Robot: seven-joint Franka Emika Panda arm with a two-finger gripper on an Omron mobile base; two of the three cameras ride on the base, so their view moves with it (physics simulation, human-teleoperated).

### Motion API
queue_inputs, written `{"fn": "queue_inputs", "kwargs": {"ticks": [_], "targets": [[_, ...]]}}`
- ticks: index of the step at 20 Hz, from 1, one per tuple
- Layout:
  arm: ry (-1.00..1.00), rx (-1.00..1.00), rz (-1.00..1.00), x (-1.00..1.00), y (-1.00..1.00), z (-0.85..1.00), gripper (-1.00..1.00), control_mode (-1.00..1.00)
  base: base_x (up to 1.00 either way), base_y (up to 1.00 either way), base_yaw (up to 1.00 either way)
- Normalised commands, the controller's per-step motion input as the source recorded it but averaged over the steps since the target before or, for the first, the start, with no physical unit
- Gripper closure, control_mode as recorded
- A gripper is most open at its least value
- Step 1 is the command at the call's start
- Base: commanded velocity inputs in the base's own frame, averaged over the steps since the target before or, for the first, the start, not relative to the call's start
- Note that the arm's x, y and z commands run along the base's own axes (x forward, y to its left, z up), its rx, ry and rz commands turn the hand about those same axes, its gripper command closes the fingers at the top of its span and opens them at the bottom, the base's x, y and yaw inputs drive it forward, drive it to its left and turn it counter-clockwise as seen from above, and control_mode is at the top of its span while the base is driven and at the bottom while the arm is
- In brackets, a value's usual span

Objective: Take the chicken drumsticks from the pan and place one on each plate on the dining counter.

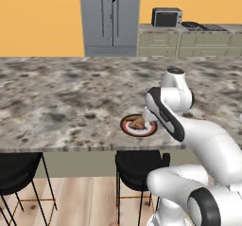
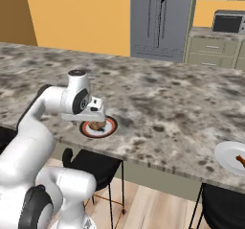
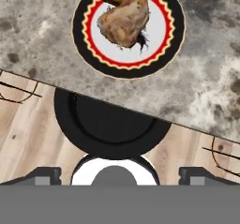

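My pincer [image 2: 97, 114] hangs just above the dark-rimmed plate [image 3: 174, 40], jaws spread wide and holding nothing. One drumstick [image 3: 124, 19] lies on that plate at the near edge of the dining counter [image 2: 158, 103]. Further right, the pale plate [image 2: 225, 154] carries the second drumstick [image 2: 240, 160]. I judge both placements done; only withdrawal remains.

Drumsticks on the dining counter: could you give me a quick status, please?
Gripper open, empty, above the dark-rimmed plate. One drumstick on it; second drumstick on the pale plate. Nothing in the way.
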Motion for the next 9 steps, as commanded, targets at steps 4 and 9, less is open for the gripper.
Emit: {"fn": "queue_inputs", "kwargs": {"ticks": [4, 9], "targets": [[-0.19, 0.02, 0.00, -1.00, 0.00, 0.18, -1.00, -1.00, 0.00, 0.00, 0.00], [-0.24, 0.00, -0.05, -1.00, -0.09, 0.12, -1.00, -1.00, 0.00, 0.00, 0.00]]}}
